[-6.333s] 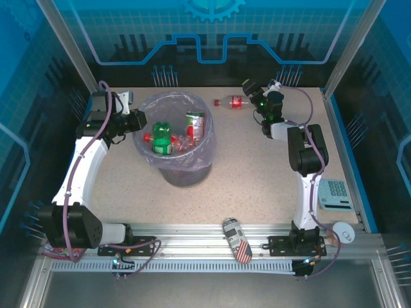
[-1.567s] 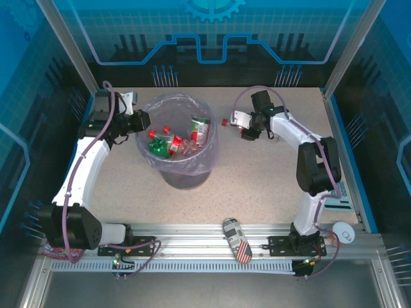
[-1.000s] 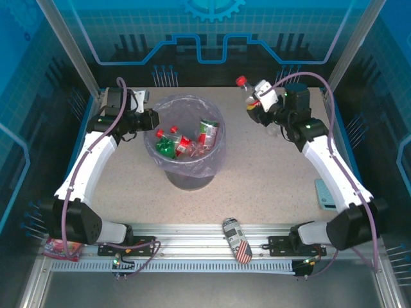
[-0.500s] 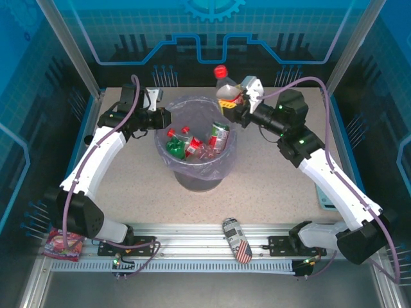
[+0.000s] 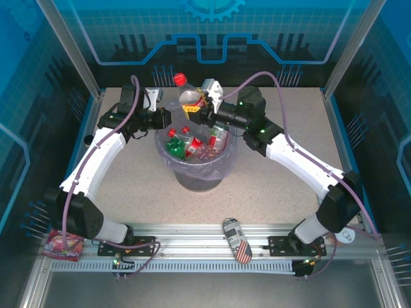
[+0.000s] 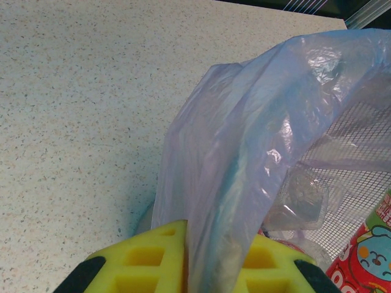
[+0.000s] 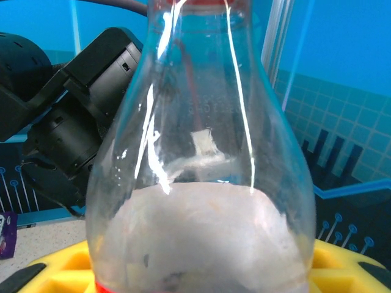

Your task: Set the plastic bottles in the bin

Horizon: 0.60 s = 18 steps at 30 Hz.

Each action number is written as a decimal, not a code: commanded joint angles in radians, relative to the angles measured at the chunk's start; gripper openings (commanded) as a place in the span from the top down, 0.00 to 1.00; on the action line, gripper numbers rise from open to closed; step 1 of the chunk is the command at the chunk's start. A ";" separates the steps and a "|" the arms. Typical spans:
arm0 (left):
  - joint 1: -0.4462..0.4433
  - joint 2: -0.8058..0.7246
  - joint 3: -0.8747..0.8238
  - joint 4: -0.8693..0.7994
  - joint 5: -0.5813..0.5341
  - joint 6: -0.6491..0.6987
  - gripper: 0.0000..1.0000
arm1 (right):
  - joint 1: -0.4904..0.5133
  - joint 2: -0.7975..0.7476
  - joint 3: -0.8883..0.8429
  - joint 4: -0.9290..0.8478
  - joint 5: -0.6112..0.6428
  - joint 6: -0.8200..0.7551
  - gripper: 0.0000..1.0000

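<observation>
A robotics lab cell: a speckled table (image 5: 270, 186) enclosed by blue circuit-patterned panels (image 5: 128, 25) on aluminium framing (image 5: 192, 232).

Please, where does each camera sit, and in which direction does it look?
Top external: high behind the robot, looking down at the table; left arm, right arm, bin.
Left wrist: on the left claw, facing the bag it pinches; yellow fingers show.
Right wrist: on the right claw, facing its held bottle; yellow fingers show.
Top and right wrist share the bottle.
</observation>
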 commanded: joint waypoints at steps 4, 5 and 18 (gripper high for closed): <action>-0.021 -0.005 -0.043 -0.032 0.046 -0.012 1.00 | 0.014 0.129 0.048 0.185 -0.134 -0.030 0.59; -0.020 -0.006 -0.043 -0.034 0.048 -0.010 1.00 | 0.013 0.144 0.048 0.193 -0.154 -0.044 0.58; -0.020 -0.023 -0.050 -0.043 0.026 0.008 1.00 | -0.064 0.121 -0.022 0.135 -0.266 -0.094 0.11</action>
